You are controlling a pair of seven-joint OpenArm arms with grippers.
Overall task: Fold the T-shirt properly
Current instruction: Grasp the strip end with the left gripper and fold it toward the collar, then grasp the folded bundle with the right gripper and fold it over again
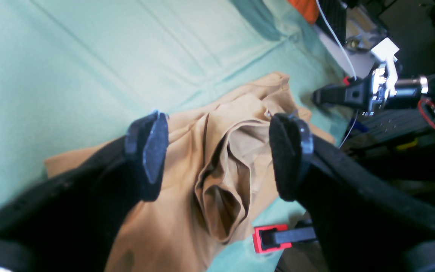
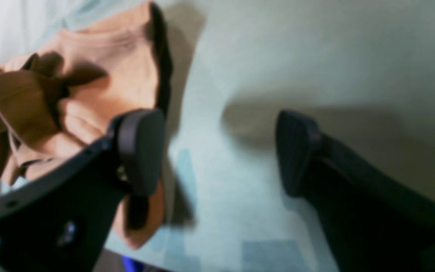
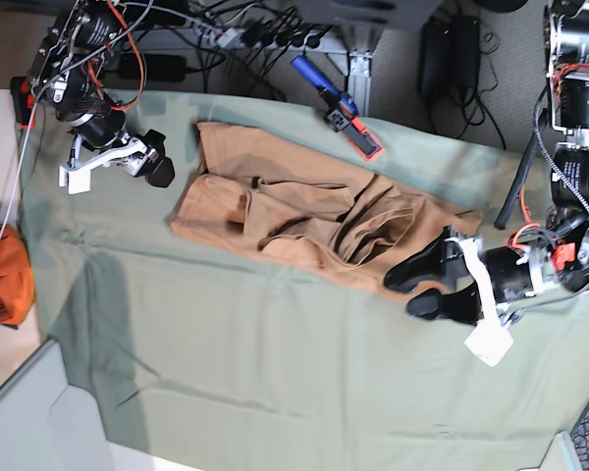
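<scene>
Around the edges first: a darker orange cloth bundle (image 3: 0, 273) sits off the left border of the pale green cloth (image 3: 275, 373) that covers the worktop, well apart from the action. At the far edge, a red-and-black clamp (image 3: 351, 126) with a blue handle bites the green cloth just beyond the shirt's upper border, and a tangle of cables (image 3: 226, 34) lies behind it on the floor. Nothing lies on top of the garment itself.

The T-shirt (image 3: 304, 211) is out in the middle of the green cloth, tan, rumpled, running diagonally from upper left toward lower right, with heavy folds bunched at its right half.

Over to the left tool (image 3: 430, 287): it's at the shirt's lower right end, released, jaws standing wide. From its wrist camera, the left tool (image 1: 217, 158) straddles a deep ridge of bunched tan fabric, pads on either side, and the cloth between them looks free rather than pinched. The same red clamp (image 1: 271, 238) shows at the green cloth's edge just below.

The right tool (image 3: 157, 162) hangs near the shirt's upper left corner, just beside it, also released. In its blurred wrist view, the right tool (image 2: 217, 151) has one finger (image 2: 140, 151) over the shirt's edge and the other over bare green cloth; whether it touches, I cannot tell.
</scene>
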